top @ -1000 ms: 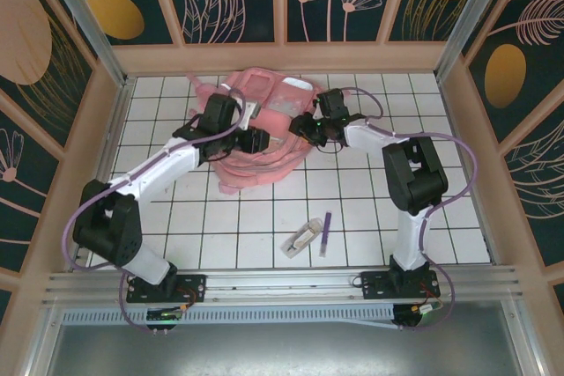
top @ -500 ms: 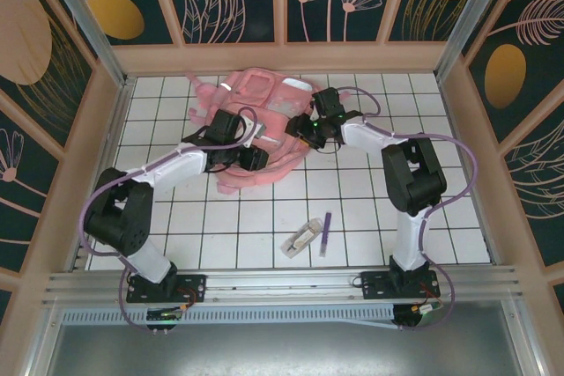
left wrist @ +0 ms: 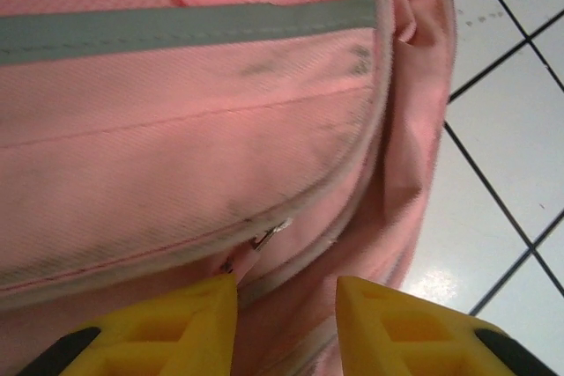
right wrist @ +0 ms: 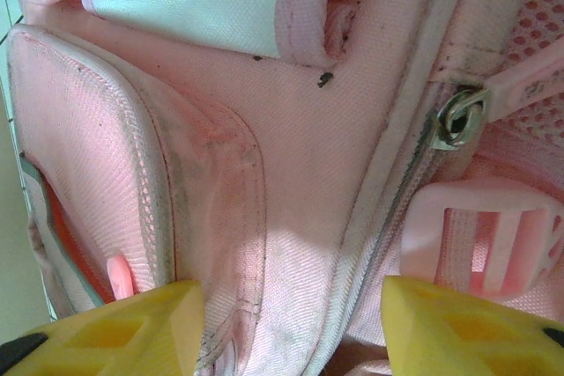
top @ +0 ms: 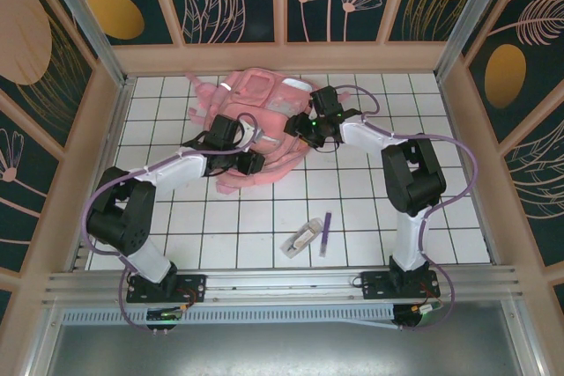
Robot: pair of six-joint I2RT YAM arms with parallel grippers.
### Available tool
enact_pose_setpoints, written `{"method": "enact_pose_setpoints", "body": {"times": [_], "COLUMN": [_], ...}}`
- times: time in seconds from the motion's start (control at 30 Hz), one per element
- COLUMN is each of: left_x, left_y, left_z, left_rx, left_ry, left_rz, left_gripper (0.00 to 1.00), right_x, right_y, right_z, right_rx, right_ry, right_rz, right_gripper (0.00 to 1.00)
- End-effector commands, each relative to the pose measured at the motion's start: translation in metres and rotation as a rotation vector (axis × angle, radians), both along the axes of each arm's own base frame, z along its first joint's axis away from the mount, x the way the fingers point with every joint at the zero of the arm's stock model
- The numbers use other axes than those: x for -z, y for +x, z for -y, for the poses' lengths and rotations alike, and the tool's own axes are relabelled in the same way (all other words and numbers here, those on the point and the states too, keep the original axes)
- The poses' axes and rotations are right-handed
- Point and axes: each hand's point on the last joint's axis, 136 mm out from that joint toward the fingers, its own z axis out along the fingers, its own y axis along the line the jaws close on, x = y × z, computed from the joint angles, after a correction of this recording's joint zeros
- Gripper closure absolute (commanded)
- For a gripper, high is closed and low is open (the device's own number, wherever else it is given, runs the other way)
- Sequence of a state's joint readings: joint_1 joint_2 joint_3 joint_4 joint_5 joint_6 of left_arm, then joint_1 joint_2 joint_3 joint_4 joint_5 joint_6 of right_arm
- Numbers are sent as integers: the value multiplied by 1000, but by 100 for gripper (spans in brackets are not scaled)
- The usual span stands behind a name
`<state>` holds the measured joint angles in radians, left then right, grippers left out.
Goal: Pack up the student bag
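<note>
— Where's the student bag (top: 257, 94) sitting?

— At the far side of the tiled table (top: 238, 226), about the middle, close to the back wall. It's lying slumped, front pockets up, with both arms reaching onto it.

— And the left gripper (top: 249, 162)?

— Down at the bag's near edge. From its wrist camera the yellow fingers (left wrist: 189, 323) stand a little apart, and the piped edge of a pocket runs down into the gap between them. A small metal zip pull (left wrist: 269, 235) sits just above that gap. I honestly can't tell whether they're pinching the fabric or only hovering over it.

— The right gripper (top: 304, 128)?

— At the bag's right side. Its jaws are spread wide, nothing between them, and pink fabric lies behind. Through its camera I see a zip line with a metal ring (right wrist: 460, 116), and a pink plastic buckle (right wrist: 480, 235) beside it.

— Anything else on the table?

— A purple pen (top: 325, 233) and a small pale packet (top: 302, 238), side by side on the near tiles, well apart from the bag.
</note>
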<state>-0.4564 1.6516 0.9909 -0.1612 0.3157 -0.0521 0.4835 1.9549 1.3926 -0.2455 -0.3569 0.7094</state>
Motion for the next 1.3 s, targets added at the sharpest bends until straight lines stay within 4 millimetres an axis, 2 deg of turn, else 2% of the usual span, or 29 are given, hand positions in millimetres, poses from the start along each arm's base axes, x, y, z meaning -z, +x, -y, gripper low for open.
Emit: {"method": "enact_pose_setpoints", "body": {"times": [0.0,0.13,0.37,0.47,0.53,0.63,0.73,0.83,0.97,1.03,1.13,1.2,1.23,1.27], "left_x": [1,3,9,18,19,18,-1,-21,-22,-21,-18,-19,-19,-20], "left_y": [10,7,1,-6,-4,2,5,8,2,-9,-10,-9,-9,-7], "left_z": [-1,3,14,10,7,3,1,-5,-6,0,-2,-2,-3,-5], "left_rx": [3,43,138,145,138,120,118,112,167,260,283,314,338,352], "left_ry": [-3,-25,-52,-41,-25,-2,-51,-85,-76,-119,-128,-122,-119,-109], "left_rz": [35,40,38,34,54,74,116,174,204,202,228,239,245,256], "left_gripper": [68,68,66,65,65,65,65,63,53,51,49,48,48,48], "right_x": [-30,-37,-42,-49,-53,-56,-50,-33,-11,-5,5,9,10,9], "right_y": [-1,1,1,1,0,0,-3,-5,-4,-2,-4,-7,-7,-6], "right_z": [-11,-12,-13,-10,-11,-11,-15,-23,-36,-40,-46,-45,-44,-43], "right_rx": [-19,-11,-11,-6,-12,-12,-36,-67,-103,-119,-145,-145,-143,-141], "right_ry": [22,11,5,-4,-5,-6,4,5,-1,3,12,10,9,13], "right_rz": [60,78,78,79,89,103,85,40,-34,-54,-98,-112,-113,-110], "right_gripper": [41,32,33,32,26,24,22,22,23,27,37,39,44,55]}}
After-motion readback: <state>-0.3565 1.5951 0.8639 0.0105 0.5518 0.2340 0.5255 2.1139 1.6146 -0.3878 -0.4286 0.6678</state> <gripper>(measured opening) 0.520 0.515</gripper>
